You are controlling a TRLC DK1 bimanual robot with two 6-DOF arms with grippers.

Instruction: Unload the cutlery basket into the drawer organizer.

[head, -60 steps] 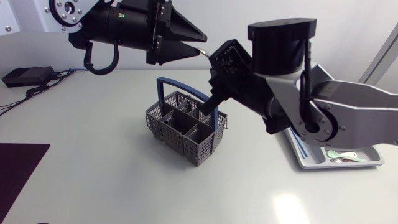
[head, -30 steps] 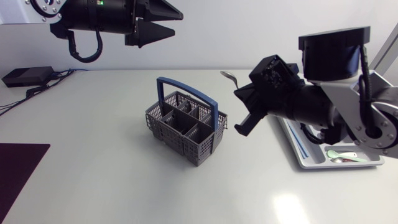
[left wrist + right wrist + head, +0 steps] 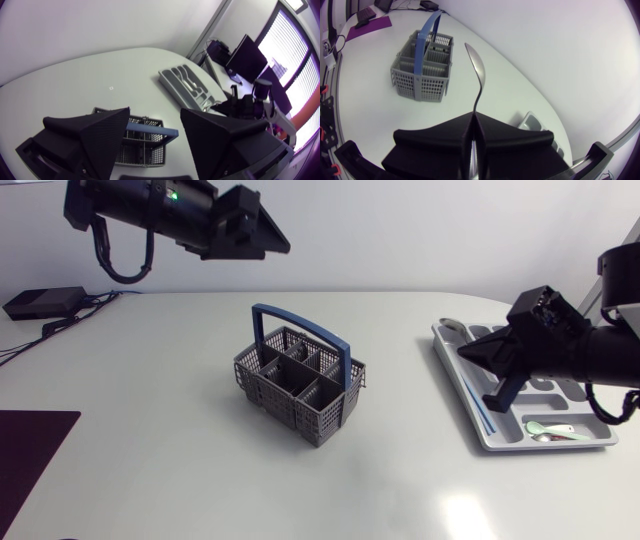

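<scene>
The grey cutlery basket [image 3: 296, 388] with a blue handle [image 3: 300, 330] stands mid-table; its compartments look empty from above. It also shows below my left gripper [image 3: 141, 146] and ahead of my right gripper [image 3: 420, 70]. My right gripper [image 3: 470, 352] is shut on a metal spoon [image 3: 476, 70] by its handle. The spoon's bowl [image 3: 452, 324] hangs over the far left corner of the grey drawer organizer [image 3: 497, 442]. My left gripper [image 3: 280, 244] is high above the table's far left, open with nothing between its fingers [image 3: 95, 135].
The organizer [image 3: 172, 80] holds a pale spoon [image 3: 550, 429], a thin blue stick [image 3: 480, 410] and other cutlery. A black box with cables [image 3: 40, 302] lies at the far left. A dark mat [image 3: 30, 450] covers the near left corner.
My right arm carried the spoon from above the basket rightward to over the organizer. My left gripper drew back to the left and opened wider.
</scene>
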